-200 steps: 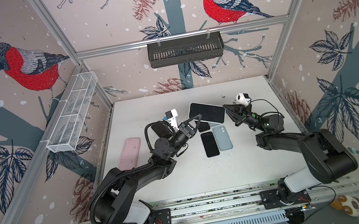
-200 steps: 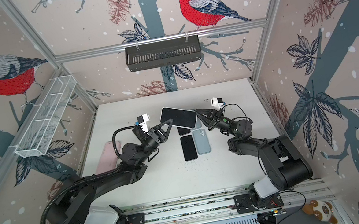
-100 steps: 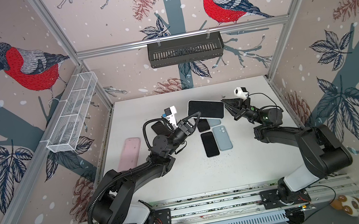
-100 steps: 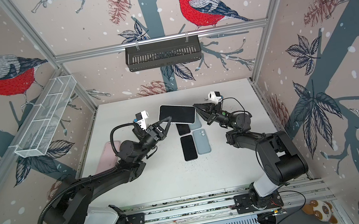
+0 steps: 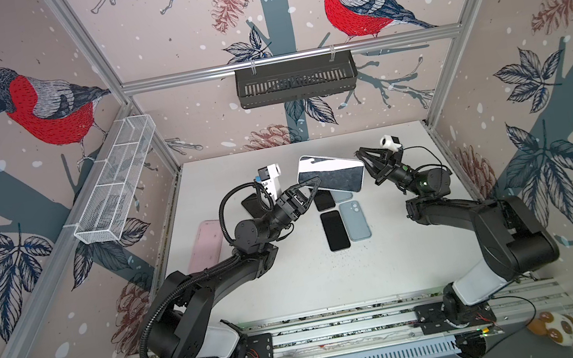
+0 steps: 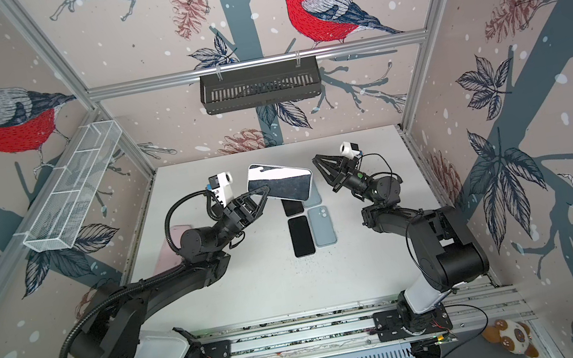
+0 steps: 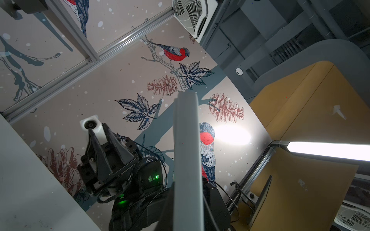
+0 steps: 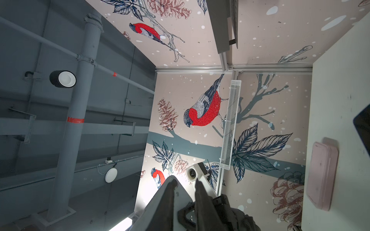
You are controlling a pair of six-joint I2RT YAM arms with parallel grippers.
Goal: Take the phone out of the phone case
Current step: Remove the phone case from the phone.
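Phone [image 5: 332,178], clear of every edge of the table [image 5: 406,246], is clenched at 9 o'clock by the left gripper [image 5: 313,184]. Right gripper [image 7: 96,128] hovers released at 3 o'clock (just apart); a dark handset [image 5: 324,202] beneath the held phone is half hidden.

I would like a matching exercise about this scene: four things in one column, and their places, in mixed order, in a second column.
1 pink case
2 blue case
3 raised phone
4 basket

A on the back wall
B in the left fingers
C flat beside a black phone
D on the table by the left arm

Pairs: 1-D, 2-C, 3-B, 4-A
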